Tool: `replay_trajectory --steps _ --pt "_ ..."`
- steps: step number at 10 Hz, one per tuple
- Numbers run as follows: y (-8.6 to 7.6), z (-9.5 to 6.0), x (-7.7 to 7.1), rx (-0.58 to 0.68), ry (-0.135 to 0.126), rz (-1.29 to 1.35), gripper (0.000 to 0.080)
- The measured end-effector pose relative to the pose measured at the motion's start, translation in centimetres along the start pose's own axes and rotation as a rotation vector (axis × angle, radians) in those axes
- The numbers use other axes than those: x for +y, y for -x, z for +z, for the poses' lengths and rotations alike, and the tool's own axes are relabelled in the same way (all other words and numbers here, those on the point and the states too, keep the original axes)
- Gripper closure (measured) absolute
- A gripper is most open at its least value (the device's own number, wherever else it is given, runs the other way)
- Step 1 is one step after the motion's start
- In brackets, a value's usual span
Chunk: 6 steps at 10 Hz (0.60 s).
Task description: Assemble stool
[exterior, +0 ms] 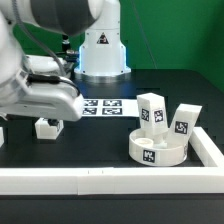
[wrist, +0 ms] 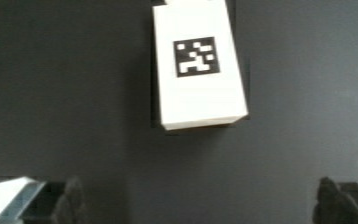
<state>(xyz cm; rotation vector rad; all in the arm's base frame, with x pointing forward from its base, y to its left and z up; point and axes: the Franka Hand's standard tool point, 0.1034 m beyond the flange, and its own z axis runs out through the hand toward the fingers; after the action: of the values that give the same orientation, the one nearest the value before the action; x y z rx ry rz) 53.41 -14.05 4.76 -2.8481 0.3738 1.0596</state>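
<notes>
- The round seat (exterior: 160, 150) lies flat on the black table (exterior: 110, 135), towards the exterior view's right and in the corner of the white rail (exterior: 100, 182).
- An upright leg (exterior: 152, 111) stands on or in the seat. A tilted leg (exterior: 183, 120) leans at its far side, and I cannot tell whether either one is pushed home in a socket.
- The loose leg (exterior: 48, 127) sits alone on the table, well apart from the seat on the exterior view's left, directly under the arm.
- In the wrist view this leg (wrist: 199, 65) lies flat with its tag facing the camera.
- The gripper (wrist: 190, 200) hangs above it, spread wide and holding nothing. Its fingertips (wrist: 30, 200) show at the two sides of the wrist view, and the leg is not yet between them.
- The step in hand looks like fetching the third leg.
- The next move probably calls for centring the fingers over the leg, going down until they straddle its long sides, and closing squarely so the leg does not twist.
- No box or tray is in view, so the seat's sockets are the only places that take parts.
- The marker board (exterior: 105, 104) lies flat near the middle of the table, beyond the loose leg.
</notes>
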Motion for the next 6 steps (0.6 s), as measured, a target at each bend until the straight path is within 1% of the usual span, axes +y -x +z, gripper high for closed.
replay_trajectory --steps 1,2,4,5,6 --pt "0.5 0.5 -0.6 0.002 -0.005 -0.003 0.0150" --pt "0.7 0.5 -1.1 0.026 -0.001 0.009 0.0150" --pt "0.7 0.7 -0.7 0.021 -0.006 0.017 0.0150" --pt "0.7 0.9 -0.6 0.021 -0.012 -0.004 0.0150" --pt "0.9 1.5 -0.2 0.014 -0.015 -0.033 0.0150"
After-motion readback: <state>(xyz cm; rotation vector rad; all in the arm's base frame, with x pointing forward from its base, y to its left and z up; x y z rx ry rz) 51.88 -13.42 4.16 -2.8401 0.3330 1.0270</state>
